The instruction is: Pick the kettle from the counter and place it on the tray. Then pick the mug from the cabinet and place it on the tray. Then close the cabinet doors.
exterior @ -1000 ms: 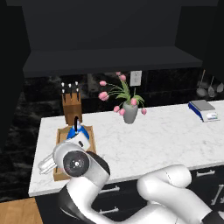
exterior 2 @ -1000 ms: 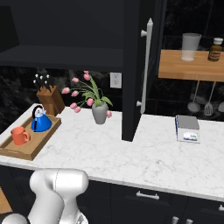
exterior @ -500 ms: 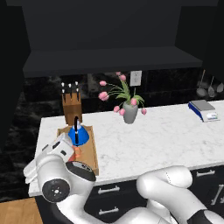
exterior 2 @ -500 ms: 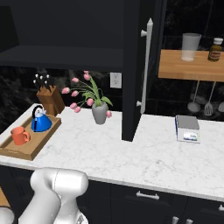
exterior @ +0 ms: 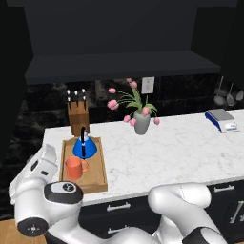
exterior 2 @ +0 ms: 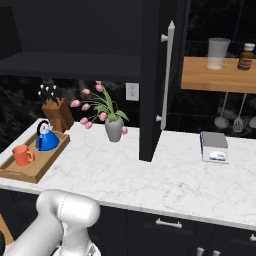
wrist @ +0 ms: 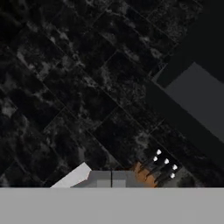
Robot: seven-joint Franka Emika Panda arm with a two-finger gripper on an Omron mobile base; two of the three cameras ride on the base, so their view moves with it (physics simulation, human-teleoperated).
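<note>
The blue kettle (exterior: 85, 147) (exterior 2: 46, 140) and the orange-red mug (exterior: 74, 167) (exterior 2: 22, 155) both stand in the wooden tray (exterior: 99, 167) (exterior 2: 36, 172) at the left end of the marble counter (exterior: 181, 152) (exterior 2: 165, 175). The dark cabinet (exterior: 119, 66) is open, its right door (exterior 2: 151, 85) swung out edge-on with its silver handle (exterior 2: 168, 75). My gripper (wrist: 111, 179) is shut with nothing in it. It points at the dark backsplash near the knife block (wrist: 151, 173). My white arm (exterior: 45, 190) sits low, left of the tray.
A knife block (exterior: 77, 116) stands behind the tray. A grey vase of pink tulips (exterior: 141, 121) (exterior 2: 114, 128) is mid-counter and a scale (exterior: 224, 120) (exterior 2: 214, 147) sits at the right. A wooden shelf (exterior 2: 217, 75) holds a glass and a bottle.
My arm has swung down and to the left, away from the tray, so the mug and kettle now show in full. The things on the counter have not moved.
</note>
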